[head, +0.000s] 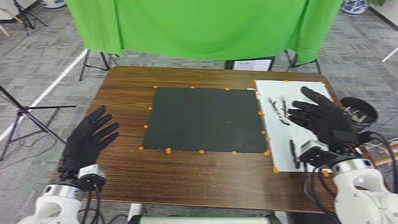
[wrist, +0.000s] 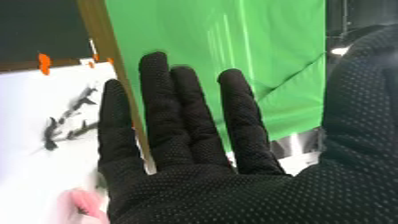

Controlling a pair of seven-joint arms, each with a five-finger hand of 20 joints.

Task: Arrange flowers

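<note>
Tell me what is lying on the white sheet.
Dark stems lie on the white sheet, and the right wrist view shows something pink, perhaps a bloom. In the head view, the right hand covers part of the sheet; what lies behind it is hidden.

Right hand (head: 324, 120) hides part of white sheet (head: 275, 87) at table's right from me. Dark sprigs (head: 284, 104) on sheet too small for me to tell kind. In right wrist view I get pink flower (wrist: 86, 201) blurred and cut off by edge; right hand (wrist: 213, 197) cut off too. Bin (head: 358, 100) right of table partly hidden, contents unclear. Green cloth (head: 204, 25), far side, cut off.
</note>
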